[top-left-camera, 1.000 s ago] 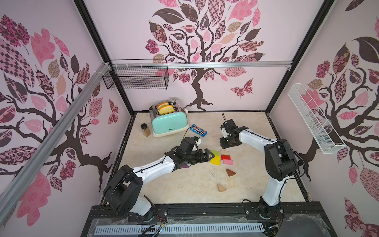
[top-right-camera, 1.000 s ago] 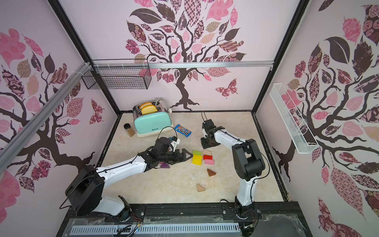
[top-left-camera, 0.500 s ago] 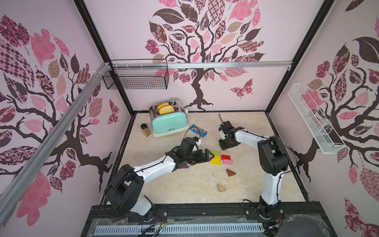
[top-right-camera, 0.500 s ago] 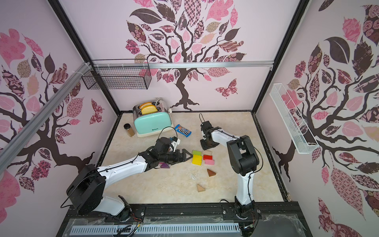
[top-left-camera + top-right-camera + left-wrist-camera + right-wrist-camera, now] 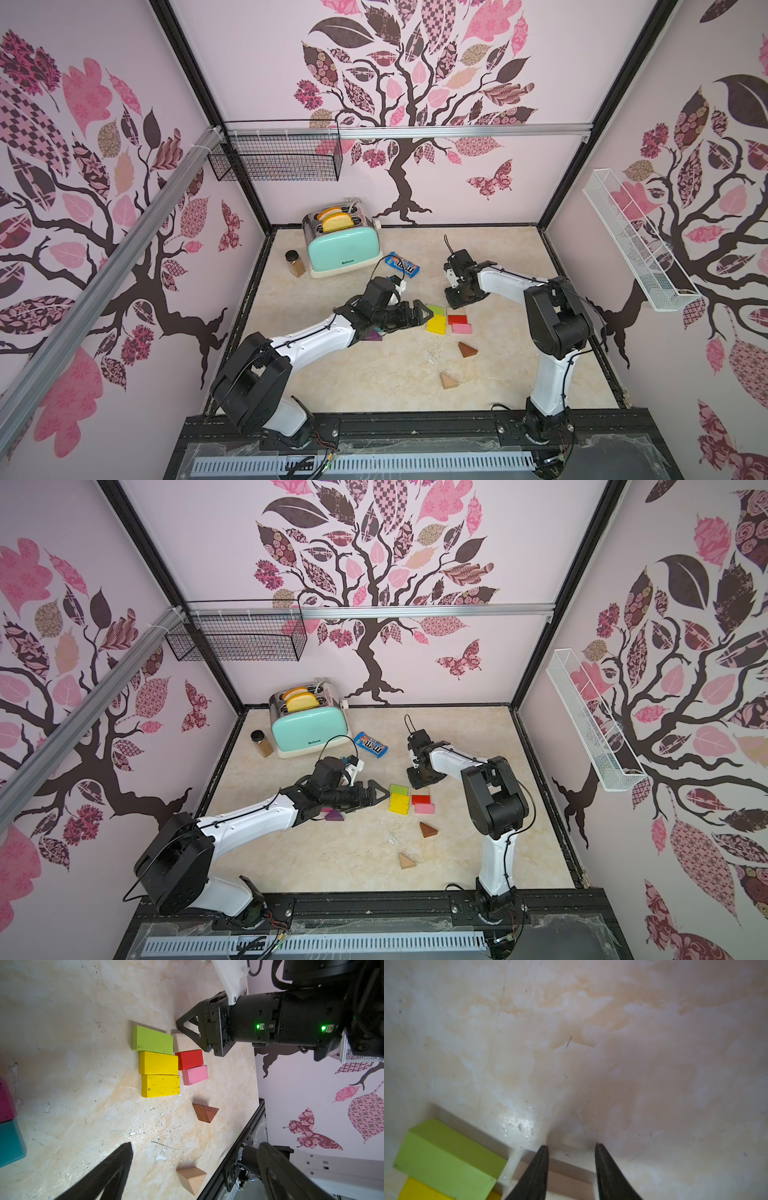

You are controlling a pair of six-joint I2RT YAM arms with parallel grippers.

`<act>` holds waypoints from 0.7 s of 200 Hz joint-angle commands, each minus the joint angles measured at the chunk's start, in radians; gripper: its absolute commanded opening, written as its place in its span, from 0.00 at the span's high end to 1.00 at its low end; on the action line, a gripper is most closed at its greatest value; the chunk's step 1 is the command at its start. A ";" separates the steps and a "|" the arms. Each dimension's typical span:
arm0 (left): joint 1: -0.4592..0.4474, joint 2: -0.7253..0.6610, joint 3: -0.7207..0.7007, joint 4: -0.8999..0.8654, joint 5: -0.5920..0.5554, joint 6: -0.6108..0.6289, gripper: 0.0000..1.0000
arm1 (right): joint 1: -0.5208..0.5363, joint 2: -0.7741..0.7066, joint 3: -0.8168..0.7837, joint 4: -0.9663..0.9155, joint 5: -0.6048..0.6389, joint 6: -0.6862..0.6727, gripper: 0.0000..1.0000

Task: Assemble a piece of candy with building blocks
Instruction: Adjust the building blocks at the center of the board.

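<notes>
The building blocks lie mid-table: a green block [image 5: 435, 309] [image 5: 152, 1040], two yellow ones [image 5: 159, 1062], a red one [image 5: 190, 1059] and a pink one [image 5: 195, 1075] packed together. A cream block [image 5: 182, 1043] [image 5: 571, 1178] sits beside the green. A brown triangle [image 5: 467, 350] and a tan triangle [image 5: 449, 380] lie apart, nearer the front. My right gripper [image 5: 456, 300] [image 5: 571, 1145] points down at the cream block's far edge, jaws narrowly apart, no grip showing. My left gripper [image 5: 428, 316] [image 5: 195, 1167] hovers beside the yellow blocks, wide open and empty. A purple triangle [image 5: 334, 816] shows under the left arm.
A mint toaster [image 5: 343, 249], a spice jar [image 5: 294, 264] and a blue candy packet [image 5: 402, 266] stand at the back left. A black wire basket [image 5: 276, 160] and a white rack [image 5: 636, 241] hang on the walls. Magenta [image 5: 6, 1101] and teal [image 5: 10, 1142] blocks lie behind the left gripper.
My right gripper has come down toward the cream block, its jaws narrowing. The left arm and the blocks have stayed put.
</notes>
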 commanded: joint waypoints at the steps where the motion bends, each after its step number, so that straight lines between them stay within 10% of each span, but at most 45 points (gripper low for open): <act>1: 0.007 -0.002 -0.015 0.027 0.004 0.000 0.02 | 0.006 -0.031 -0.005 0.005 -0.001 -0.004 0.59; 54: 0.009 -0.001 -0.014 0.034 -0.002 -0.001 0.02 | -0.011 -0.095 -0.025 0.041 0.035 0.048 0.50; 140: 0.010 0.215 0.047 0.341 -0.216 -0.179 0.02 | -0.240 -0.510 -0.489 0.452 -0.331 0.395 0.39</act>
